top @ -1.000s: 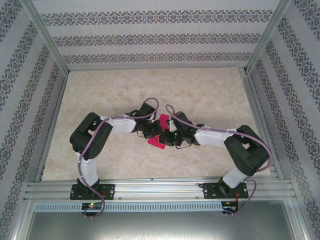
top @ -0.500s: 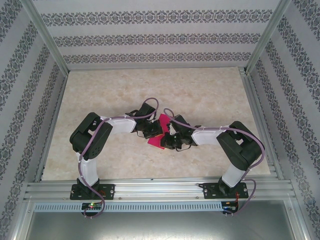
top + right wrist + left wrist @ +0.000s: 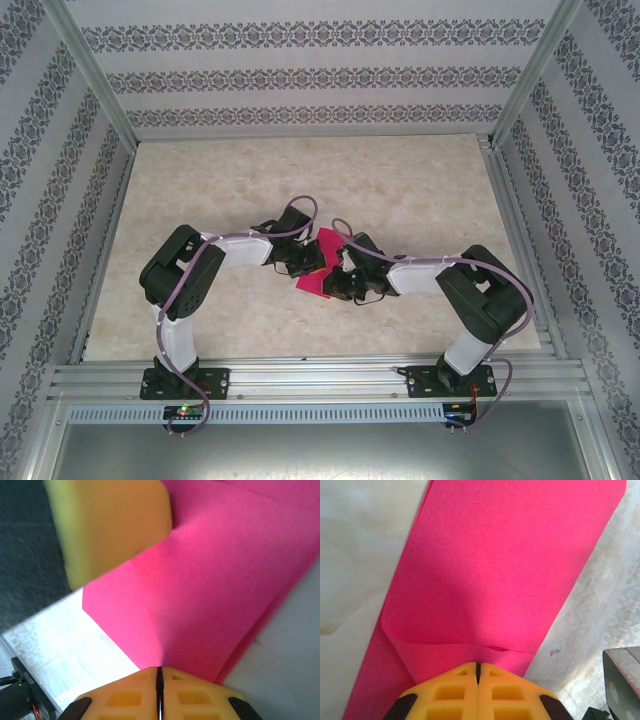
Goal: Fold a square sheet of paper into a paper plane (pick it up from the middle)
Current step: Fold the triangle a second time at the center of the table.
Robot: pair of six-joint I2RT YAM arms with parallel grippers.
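Table point(image 3: 300, 170) centre: pink sheet point(image 3: 314, 277) pinched from both sides, long axis roughly 1-to-7 o'clock in the top view.
Your left gripper point(image 3: 308, 262) is at the sheet's 9 o'clock edge and your right gripper point(image 3: 340, 283) at its 4 o'clock edge, both equally near. Each has its fingers point(image 3: 455, 690) pressed together on the paper. From the left wrist the sheet runs off toward 12–1 o'clock, with a folded flap just ahead of the tips. From the right wrist it runs toward 1–2. The next fold likely follows that axis.
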